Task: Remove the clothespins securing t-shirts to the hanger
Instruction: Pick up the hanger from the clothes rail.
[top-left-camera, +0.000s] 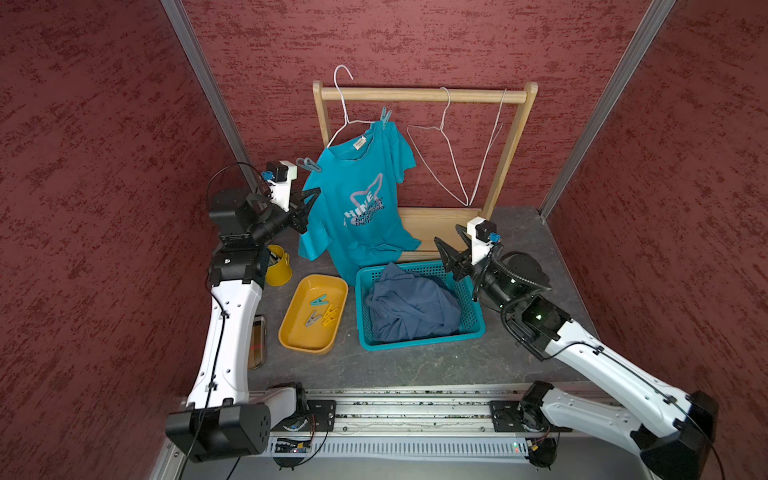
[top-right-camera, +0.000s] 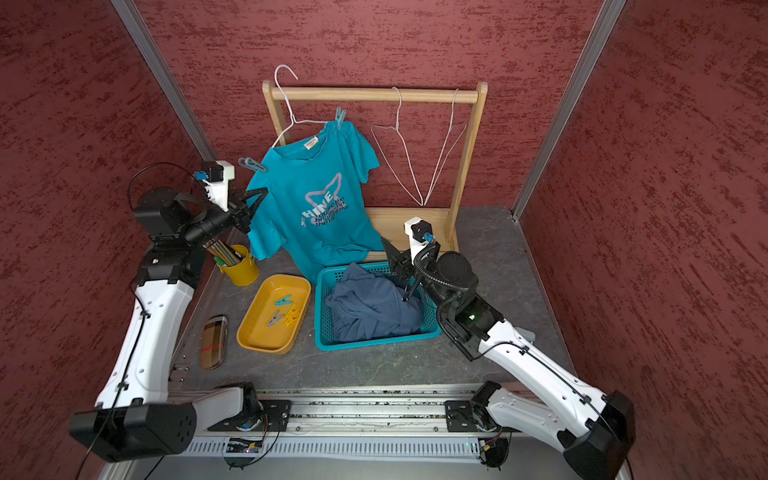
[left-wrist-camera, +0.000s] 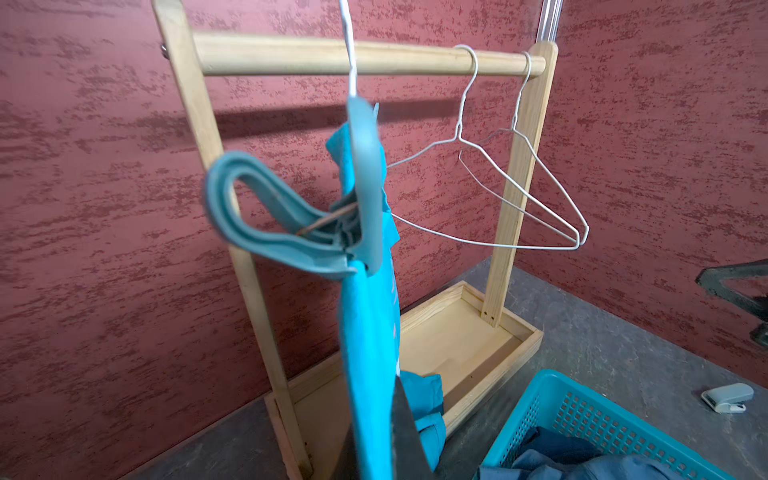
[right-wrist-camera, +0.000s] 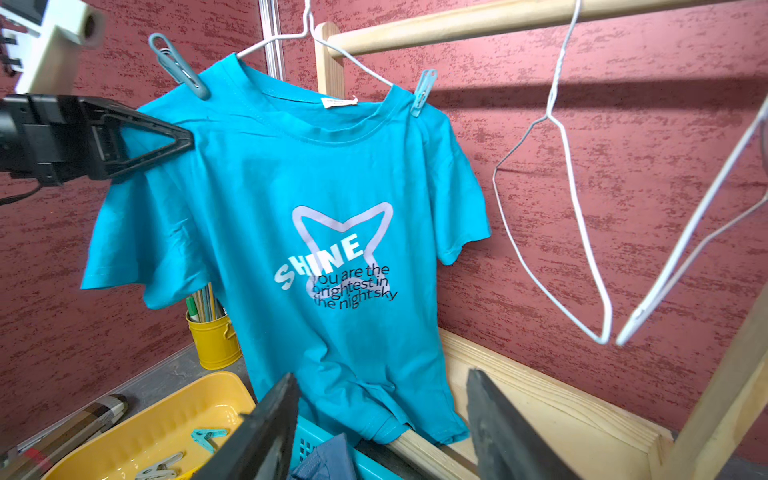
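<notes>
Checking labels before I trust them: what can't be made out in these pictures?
- Left wrist view: the near clothespin is blurred, too close to the lens.
- Both top views: the yellow clothespins in the tray overlap, too small to count.
- Basket: folds hide how many shirts lie inside.
- Right wrist view: the shut left gripper meets the teal t-shirt; a pinch cannot be told.

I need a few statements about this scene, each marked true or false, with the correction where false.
1. A grey-blue clothespin and a teal clothespin clip the teal t-shirt to its hanger. True.
2. The yellow tray is empty. False: several clothespins lie in it.
3. The right gripper is open and holds nothing. True.
4. Blue shirts hang on the other two hangers. False: those hangers are bare; blue cloth lies in the teal basket.
5. The left gripper is wide open. False: it is shut on the teal t-shirt.
</notes>
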